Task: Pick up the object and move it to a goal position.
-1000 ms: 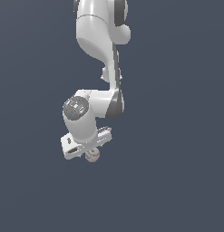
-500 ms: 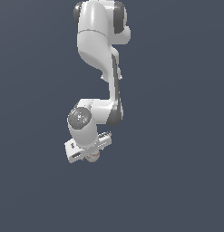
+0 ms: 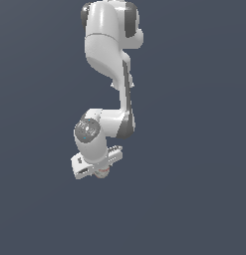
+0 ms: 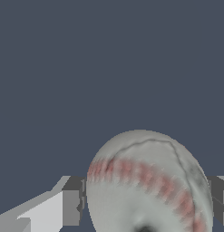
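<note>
The white ball with red stitch marks (image 4: 145,186) fills the space between my two fingers in the wrist view; one finger pad (image 4: 72,206) presses on one side and the other pad (image 4: 220,204) on the opposite side. In the exterior view the ball (image 3: 101,172) shows only as a small white and reddish patch under my hand. My gripper (image 3: 98,172) is shut on the ball, which rests on the plain dark ground, with the arm hanging down from above.
Only the flat dark grey-blue ground (image 3: 194,199) shows around the arm in both views. No other object or marker is visible.
The hand has moved slightly toward the exterior view's right and a little down, and the arm has straightened. The grip on the ball is new.
</note>
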Robot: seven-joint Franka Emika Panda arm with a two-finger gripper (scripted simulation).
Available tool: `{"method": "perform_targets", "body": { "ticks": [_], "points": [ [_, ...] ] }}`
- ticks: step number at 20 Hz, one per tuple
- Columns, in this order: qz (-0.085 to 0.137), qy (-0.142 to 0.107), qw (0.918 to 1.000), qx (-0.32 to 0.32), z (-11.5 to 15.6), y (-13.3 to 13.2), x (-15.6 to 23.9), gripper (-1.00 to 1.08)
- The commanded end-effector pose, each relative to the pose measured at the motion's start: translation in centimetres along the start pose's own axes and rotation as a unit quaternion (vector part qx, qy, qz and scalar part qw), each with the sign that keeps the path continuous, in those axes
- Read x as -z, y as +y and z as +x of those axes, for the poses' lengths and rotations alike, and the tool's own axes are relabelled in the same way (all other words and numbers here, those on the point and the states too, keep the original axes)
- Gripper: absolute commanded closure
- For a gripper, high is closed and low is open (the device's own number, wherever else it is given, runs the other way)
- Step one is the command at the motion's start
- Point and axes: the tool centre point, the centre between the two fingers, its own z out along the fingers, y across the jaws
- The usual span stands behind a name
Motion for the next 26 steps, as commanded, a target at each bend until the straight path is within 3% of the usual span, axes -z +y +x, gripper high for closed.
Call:
{"method": "perform_targets", "body": {
  "ticks": [1, 14, 26],
  "points": [
    [0.0, 0.001, 1.0, 0.0, 0.1, 0.0, 0.1, 1.08],
    [0.0, 0.0, 1.0, 0.0, -0.4, -0.4, 2.6, 1.08],
    [0.0, 0.0, 1.0, 0.0, -2.2, -2.1, 13.5, 1.08]
  ]
}}
